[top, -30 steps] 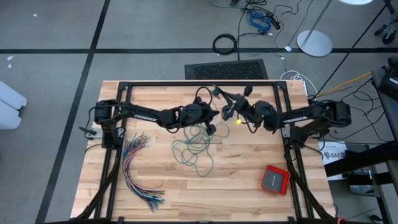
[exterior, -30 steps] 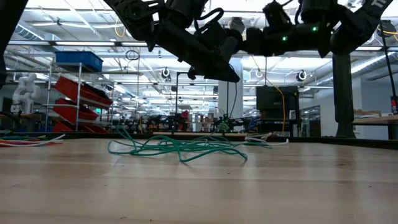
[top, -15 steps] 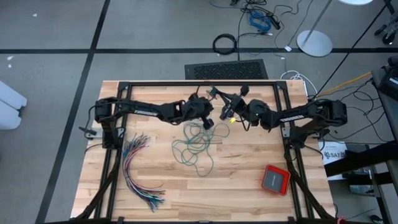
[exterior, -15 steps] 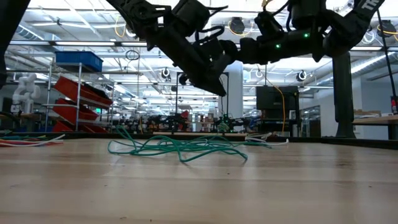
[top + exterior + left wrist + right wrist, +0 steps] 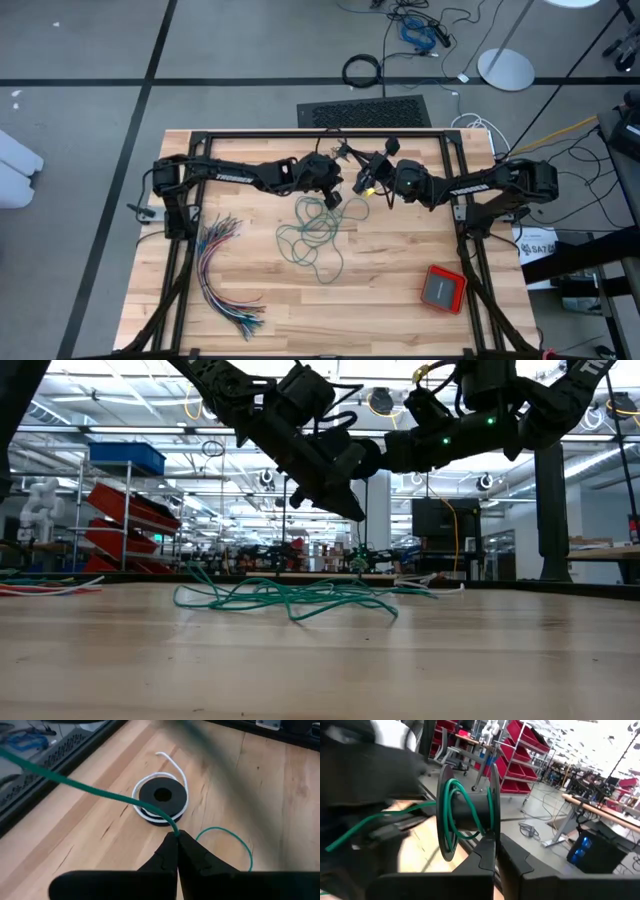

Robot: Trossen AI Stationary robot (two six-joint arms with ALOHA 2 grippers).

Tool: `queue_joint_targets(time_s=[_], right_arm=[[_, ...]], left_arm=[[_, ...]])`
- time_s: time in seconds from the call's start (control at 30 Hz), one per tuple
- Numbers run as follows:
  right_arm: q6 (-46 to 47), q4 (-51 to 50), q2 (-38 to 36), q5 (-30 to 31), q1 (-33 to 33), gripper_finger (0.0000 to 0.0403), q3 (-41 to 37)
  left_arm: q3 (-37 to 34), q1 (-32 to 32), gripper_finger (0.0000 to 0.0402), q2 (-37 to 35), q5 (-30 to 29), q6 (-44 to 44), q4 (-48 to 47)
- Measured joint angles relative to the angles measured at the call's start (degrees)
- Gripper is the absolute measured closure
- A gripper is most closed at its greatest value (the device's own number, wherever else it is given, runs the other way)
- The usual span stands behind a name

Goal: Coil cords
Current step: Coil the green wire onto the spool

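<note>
A: Starting with the table [image 5: 400, 310]: the loose run of teal-green cord [image 5: 318, 235] lies in a tangle at the middle of the boards, one strand rising to both arms above the far half.

B: Why raised?

A: My guess is slack control. The right gripper [image 5: 495, 840] is clamped on the flange of a black spool [image 5: 467, 812] that already carries a few green turns, held in the air so the cord can wrap.

B: And the left?

A: The left gripper [image 5: 176, 836] is pinched tight on the cord itself, likely as the feeding hand. Below it on the wood sits a second spool [image 5: 162, 796] with a white cord [image 5: 172, 762] around it, parked clear of the work.
</note>
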Motion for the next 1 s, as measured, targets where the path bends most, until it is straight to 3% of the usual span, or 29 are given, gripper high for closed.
queue_joint_targets(time_s=[0.33, 0.53, 0.63, 0.73, 0.87, 1.0], right_arm=[[5.4, 4.9, 2.8, -0.3, -1.0, 0.0403, -0.2], [7.3, 20.3, 2.8, -1.3, -1.0, 0.0403, -4.3], [9.9, 30.8, 2.8, -5.1, -1.4, 0.0403, -8.1], [13.8, 39.3, 2.8, -5.4, -1.5, 0.0403, -11.9], [18.6, 39.8, 3.2, -5.0, -1.1, 0.0403, -12.8], [18.5, 39.8, 5.6, -3.9, 1.5, 0.0403, -8.9]], left_arm=[[0.0, -2.5, 0.0402, 0.0, -5.9, 5.1, 4.3], [0.0, -3.1, 0.0402, -1.0, -7.6, 9.4, 6.5], [0.0, -3.9, 0.0402, -2.9, -8.8, 13.5, 7.6], [0.0, -5.1, 0.0402, -5.2, -8.2, 18.5, 9.3], [0.0, -6.2, 0.0402, -6.6, -5.2, 23.0, 12.4], [0.0, -6.3, 0.0402, -6.0, -3.1, 25.8, 16.6]])
